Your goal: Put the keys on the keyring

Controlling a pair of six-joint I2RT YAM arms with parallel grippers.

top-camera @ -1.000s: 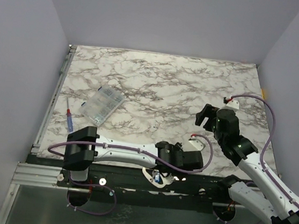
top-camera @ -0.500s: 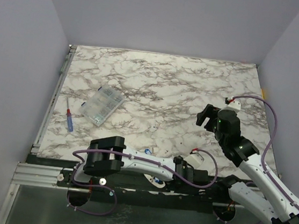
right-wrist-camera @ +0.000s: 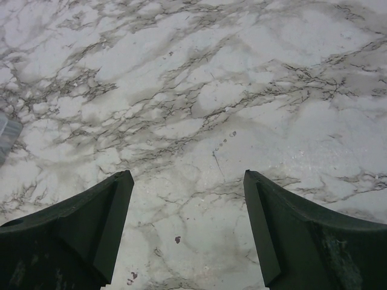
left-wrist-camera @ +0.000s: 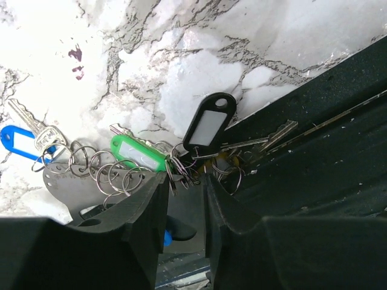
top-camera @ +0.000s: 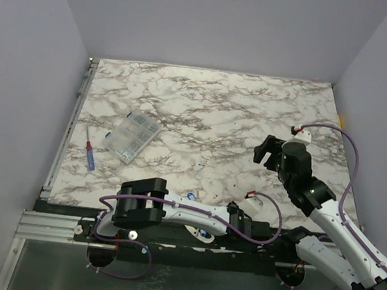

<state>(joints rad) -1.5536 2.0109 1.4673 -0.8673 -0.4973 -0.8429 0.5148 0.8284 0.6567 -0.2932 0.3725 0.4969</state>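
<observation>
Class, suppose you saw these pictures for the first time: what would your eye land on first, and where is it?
First, the tangle of keys with blue, green and black tags, lying at the near edge of the marble table, right at the tips of the left pincer. Next, the right pincer, wide open above bare marble, and the clear compartment box on the table's left side.

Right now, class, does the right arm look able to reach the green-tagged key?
Probably not directly. The right gripper hangs open over the marble table, away from the green-tagged key. That key lies bunched with others at the near edge, and the left gripper sits against the bunch, crowding it.
</observation>
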